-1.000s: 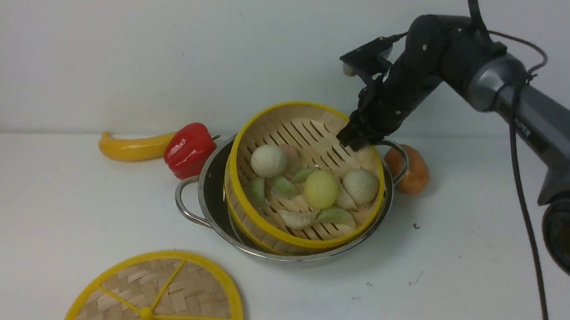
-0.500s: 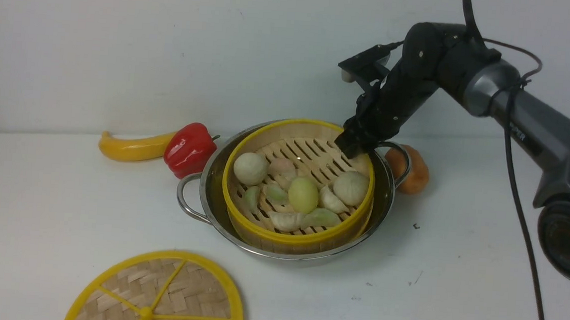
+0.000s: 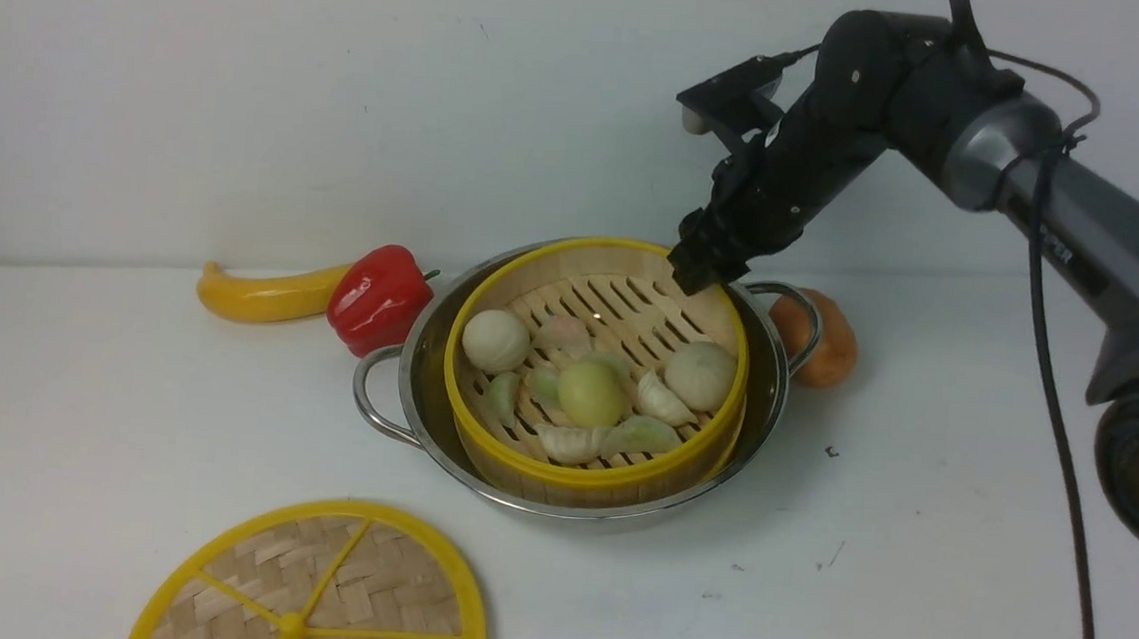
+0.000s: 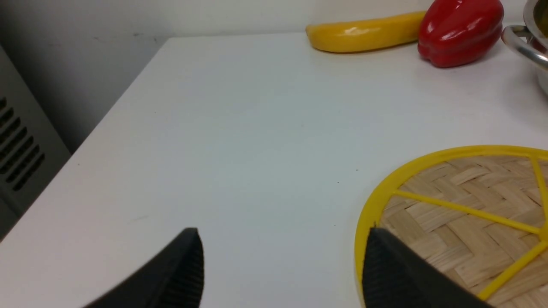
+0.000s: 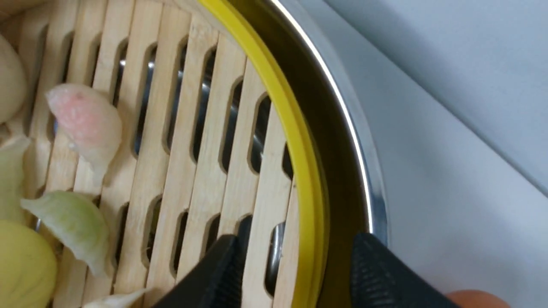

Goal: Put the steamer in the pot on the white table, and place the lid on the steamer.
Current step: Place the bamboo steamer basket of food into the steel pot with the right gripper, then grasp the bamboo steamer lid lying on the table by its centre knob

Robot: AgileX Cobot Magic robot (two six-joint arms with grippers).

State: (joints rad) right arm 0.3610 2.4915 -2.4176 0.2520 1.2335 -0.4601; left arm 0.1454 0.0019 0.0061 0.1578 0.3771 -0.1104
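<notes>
The steamer [image 3: 583, 489], a bamboo basket with yellow rims holding toy buns and dumplings, sits level inside the shiny pot [image 3: 369, 418] on the white table [image 3: 72, 405]. My right gripper [image 3: 695, 273] hovers open just above the steamer's far right rim. In the right wrist view its fingertips [image 5: 295, 244] straddle the yellow rim [image 5: 274, 94] without touching it, one over the slats, one over the pot's edge [image 5: 342, 115]. The woven lid [image 3: 320, 593] lies flat at the table's front. My left gripper [image 4: 282, 233] is open beside the lid [image 4: 462, 192], one finger over its rim.
A yellow banana-shaped toy [image 3: 265, 296] and a red pepper [image 3: 379, 296] lie behind the pot on the left. An orange-brown round toy [image 3: 829, 338] sits by the pot's right handle. The table's left edge [image 4: 107, 115] drops beside a grey vented box [image 4: 17, 145].
The steamer went from tilted on the pot's edge to level inside the pot. My right gripper opened, let go of the rim and rose slightly.
</notes>
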